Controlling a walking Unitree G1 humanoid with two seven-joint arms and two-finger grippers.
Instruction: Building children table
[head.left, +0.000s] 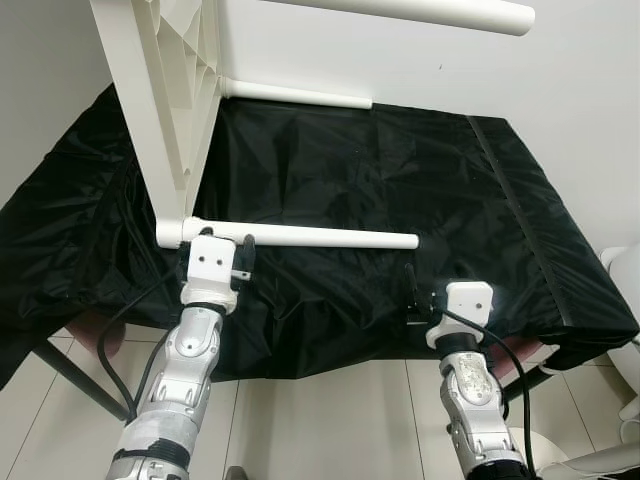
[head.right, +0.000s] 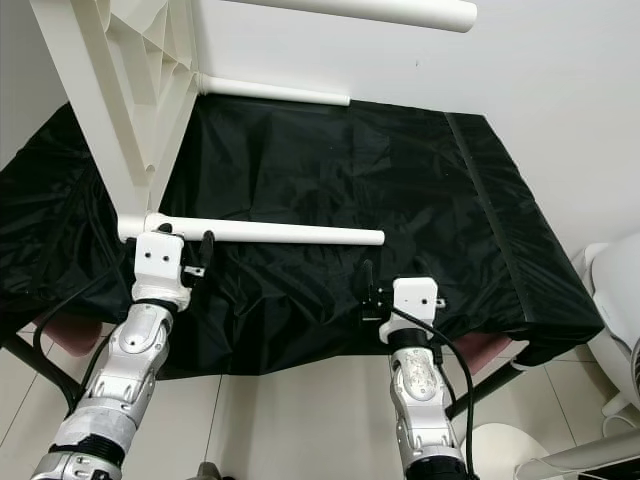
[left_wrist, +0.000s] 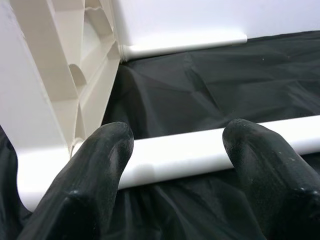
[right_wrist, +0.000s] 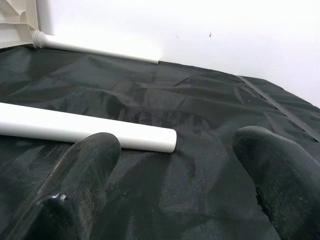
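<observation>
— Tabletop (head.left: 165, 90) position?
— White and ribbed, it stands on its edge on the black cloth (head.left: 400, 190), with white legs sticking out sideways from it. The near leg (head.left: 300, 236) lies just above the cloth, joined to the tabletop's lower corner; a far leg (head.left: 295, 94) runs along the wall, and a third leg (head.left: 420, 10) pokes out higher up.
— Left gripper (head.left: 243, 258)?
— Right beside the tabletop's corner, just under the near leg. Its fingers (left_wrist: 95, 170) are spread wide, the leg crossing between them, not pinched.
— Right gripper (head.left: 411, 290)?
— Well away from the tabletop, near the leg's free end, low over the cloth. Its fingers (right_wrist: 80, 175) are wide apart, holding nothing.
</observation>
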